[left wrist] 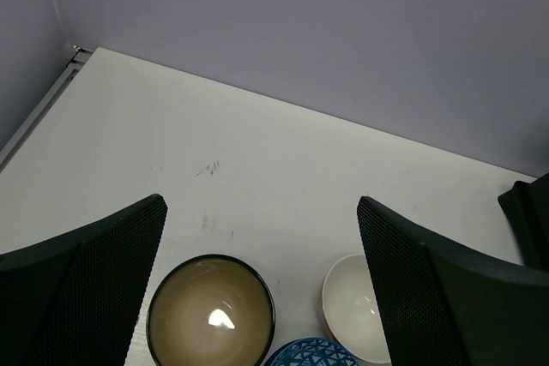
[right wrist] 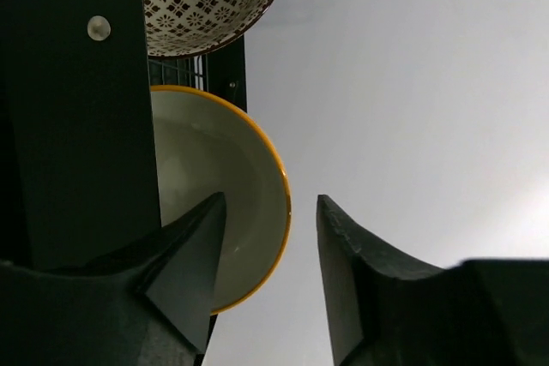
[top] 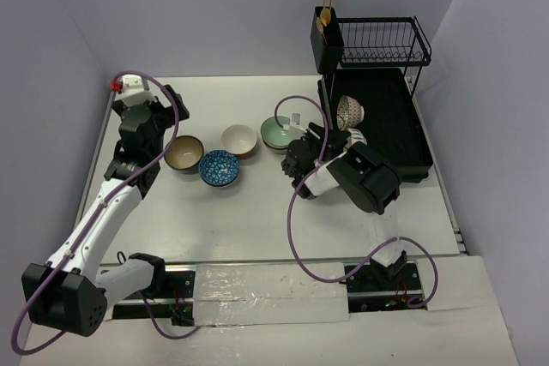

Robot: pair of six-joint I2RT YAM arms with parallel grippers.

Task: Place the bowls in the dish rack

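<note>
On the table stand a tan dark-rimmed bowl [top: 184, 153], a blue patterned bowl [top: 220, 167], a white bowl with a red outside [top: 238, 140] and a mint green bowl [top: 279, 133]. In the black dish rack [top: 419, 145] stand a brown-white patterned bowl [top: 349, 112] and a white yellow-rimmed bowl [top: 357, 137] on edge. My right gripper [right wrist: 270, 198] is open at the yellow-rimmed bowl [right wrist: 232, 212]; that bowl's rim lies between the jaws, apart from the right finger [right wrist: 360, 272]. My left gripper [left wrist: 262, 201] hangs wide open high above the table, holding nothing.
A black cutlery holder [top: 326, 40] with gold forks and a wire upper shelf [top: 383, 40] stand at the rack's far end. Walls close in behind and on both sides. The right arm's body [top: 369, 177] lies at the rack's near left corner.
</note>
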